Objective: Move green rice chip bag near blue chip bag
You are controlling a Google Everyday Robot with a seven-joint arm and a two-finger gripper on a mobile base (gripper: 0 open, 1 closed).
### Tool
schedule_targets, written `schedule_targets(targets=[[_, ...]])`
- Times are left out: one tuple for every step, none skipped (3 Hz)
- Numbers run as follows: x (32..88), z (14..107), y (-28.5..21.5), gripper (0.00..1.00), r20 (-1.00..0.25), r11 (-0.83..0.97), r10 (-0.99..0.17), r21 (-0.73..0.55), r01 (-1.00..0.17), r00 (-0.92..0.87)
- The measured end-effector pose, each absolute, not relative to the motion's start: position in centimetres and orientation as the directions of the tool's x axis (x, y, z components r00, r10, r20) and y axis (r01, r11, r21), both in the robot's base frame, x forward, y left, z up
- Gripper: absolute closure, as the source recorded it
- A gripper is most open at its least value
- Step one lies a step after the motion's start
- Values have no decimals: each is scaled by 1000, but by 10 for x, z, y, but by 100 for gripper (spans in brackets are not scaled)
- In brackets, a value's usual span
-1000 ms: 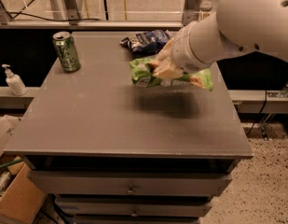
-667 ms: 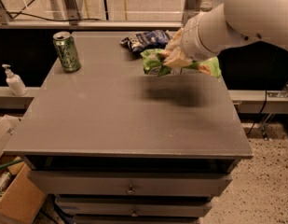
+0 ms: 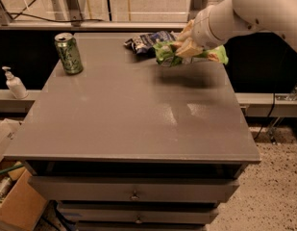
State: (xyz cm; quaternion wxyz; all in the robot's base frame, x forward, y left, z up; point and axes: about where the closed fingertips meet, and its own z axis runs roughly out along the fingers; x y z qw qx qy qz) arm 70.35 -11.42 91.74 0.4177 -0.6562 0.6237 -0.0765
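The green rice chip bag [image 3: 168, 53] is bright green and crumpled. My gripper [image 3: 185, 46] is shut on its middle and holds it just above the back right of the grey table [image 3: 133, 109]; its far end [image 3: 216, 56] sticks out on the right. The blue chip bag [image 3: 147, 40], dark navy and wrinkly, lies at the table's back edge, right beside the green bag's left end. My white arm [image 3: 253, 8] reaches in from the upper right.
A green soda can [image 3: 68, 53] stands at the table's back left. A white pump bottle [image 3: 14, 83] stands on a lower ledge at the left. A cardboard box [image 3: 18, 206] sits on the floor at lower left. Drawers run below the tabletop.
My gripper has carried the green bag toward the back and slightly right, from mid-table to right beside the blue bag. The can and blue bag have not moved.
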Motion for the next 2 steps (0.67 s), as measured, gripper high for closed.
schedule_targets(targets=[[743, 911, -121, 100, -391, 82, -888, -653, -753, 241], [769, 904, -133, 100, -361, 54, -899, -656, -753, 249]])
